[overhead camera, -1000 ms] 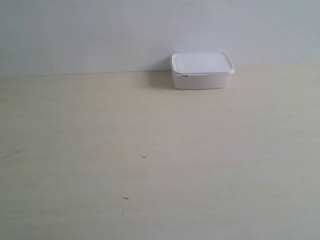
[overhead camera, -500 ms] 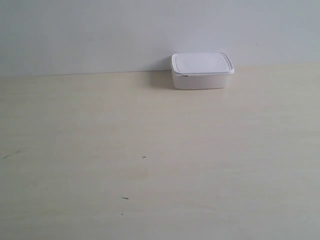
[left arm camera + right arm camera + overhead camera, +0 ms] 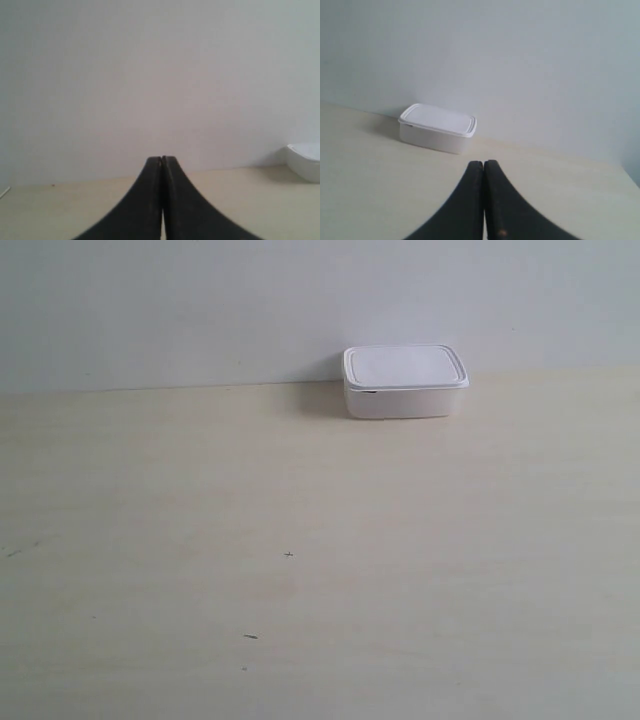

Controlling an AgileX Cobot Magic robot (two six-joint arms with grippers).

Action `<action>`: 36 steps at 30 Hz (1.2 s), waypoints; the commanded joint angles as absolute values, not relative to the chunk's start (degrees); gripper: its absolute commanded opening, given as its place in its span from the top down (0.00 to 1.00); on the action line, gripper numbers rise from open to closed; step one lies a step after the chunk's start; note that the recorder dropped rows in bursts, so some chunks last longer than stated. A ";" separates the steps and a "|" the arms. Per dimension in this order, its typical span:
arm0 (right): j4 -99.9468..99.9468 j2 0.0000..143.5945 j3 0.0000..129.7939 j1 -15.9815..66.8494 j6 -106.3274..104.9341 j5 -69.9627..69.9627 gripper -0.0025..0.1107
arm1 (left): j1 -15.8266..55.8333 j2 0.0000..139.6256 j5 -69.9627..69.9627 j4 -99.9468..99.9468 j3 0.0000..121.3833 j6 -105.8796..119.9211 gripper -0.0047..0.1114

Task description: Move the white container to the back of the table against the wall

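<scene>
The plain pale grey-white wall (image 3: 200, 300) takes up the whole back of the scene, flat from one side to the other. It meets the wide cream wood-grain table (image 3: 400, 570) in one straight seam. From that seam the tabletop runs forward as a broad open stretch, with room on both sides of the box and a great deal in front of it.

The shallow white plastic container (image 3: 405, 380) sits at the very back of the table, right of centre in the exterior view, its long side along the seam. Its rear edge is at the wall, though I cannot tell whether they actually touch. It stands flat and level. It has rounded corners and a rimmed white lid that overhangs the body a little, with a small dark mark just under the rim at one front corner.

Both arms are well back from it. The left gripper (image 3: 162, 159) has its two black fingers pressed together with nothing between them, the container just at the edge of its view. The right gripper (image 3: 483, 163) is likewise closed on nothing, pointing toward the box.

A few tiny dark specks (image 3: 289, 555) dot the near tabletop.
</scene>
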State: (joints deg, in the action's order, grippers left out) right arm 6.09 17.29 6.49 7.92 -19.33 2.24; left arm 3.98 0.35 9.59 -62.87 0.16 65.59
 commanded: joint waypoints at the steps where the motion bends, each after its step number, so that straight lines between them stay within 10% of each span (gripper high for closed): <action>1: 5.25 17.32 4.12 7.95 -19.40 3.55 0.98 | -2.66 0.00 -4.98 -63.28 0.00 65.57 0.96; 36: 5.22 17.32 0.00 7.95 -19.29 -6.83 0.98 | -5.28 0.00 -15.77 -49.16 0.00 52.62 0.96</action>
